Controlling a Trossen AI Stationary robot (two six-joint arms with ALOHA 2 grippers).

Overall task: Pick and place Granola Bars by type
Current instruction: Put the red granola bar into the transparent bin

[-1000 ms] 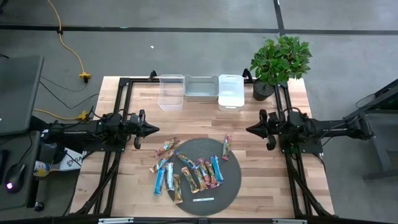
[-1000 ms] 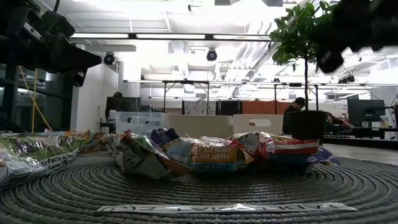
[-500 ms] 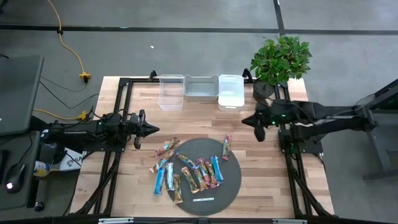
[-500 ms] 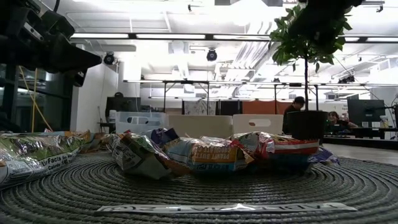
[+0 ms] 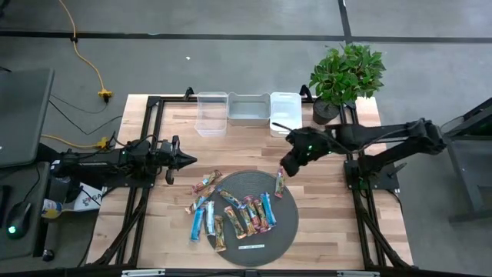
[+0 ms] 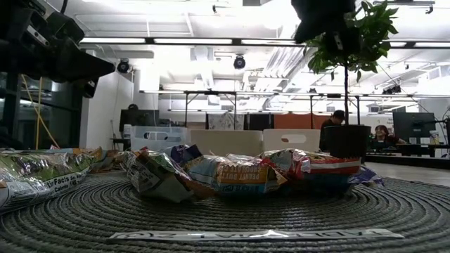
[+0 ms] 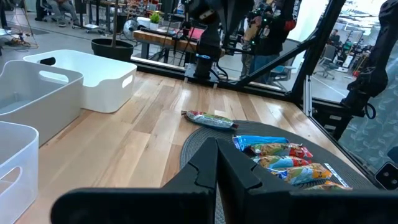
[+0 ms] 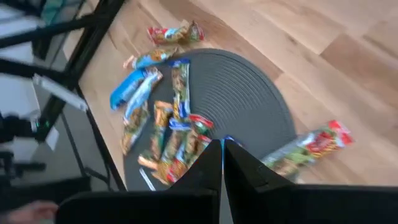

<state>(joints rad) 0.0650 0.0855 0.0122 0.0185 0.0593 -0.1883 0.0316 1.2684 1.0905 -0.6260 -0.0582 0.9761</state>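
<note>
While both pairs of fingers sit clenched on nothing, we see the right gripper [image 5: 289,163] tilted down above the wood, its tip at about one o'clock from the mat [image 5: 250,217] and just beside the red bar [image 5: 280,183] that lies across the mat's edge there. Behind it the right arm [image 5: 369,138] reaches in from three o'clock, passing in front of the white bin [image 5: 285,114].

From the right wrist we look down past the closed fingers [image 8: 231,163] onto the mat [image 8: 249,106], with the red bar [image 8: 308,145] half on it and half on the table [image 8: 323,56].

Our left gripper [image 5: 187,160] waits level over the table [image 5: 154,231] at about ten o'clock from the mat, its fingers [image 7: 214,165] pressed together in the wrist view; the left arm [image 5: 100,165] runs back toward nine o'clock.

We find most of the bars [image 5: 238,214] heaped in blue, red and brown wrappers on the mat's left half, and several spill off onto the wood at nine and ten o'clock. A white strip [image 5: 251,247] lies on the mat at six o'clock.

Three bins stand in a row at twelve o'clock: a clear bin [image 5: 212,113], a grey bin [image 5: 249,109] and the white one. A plant [image 5: 346,73] stands at the table's far right corner. People show in the room behind, in the low view.
</note>
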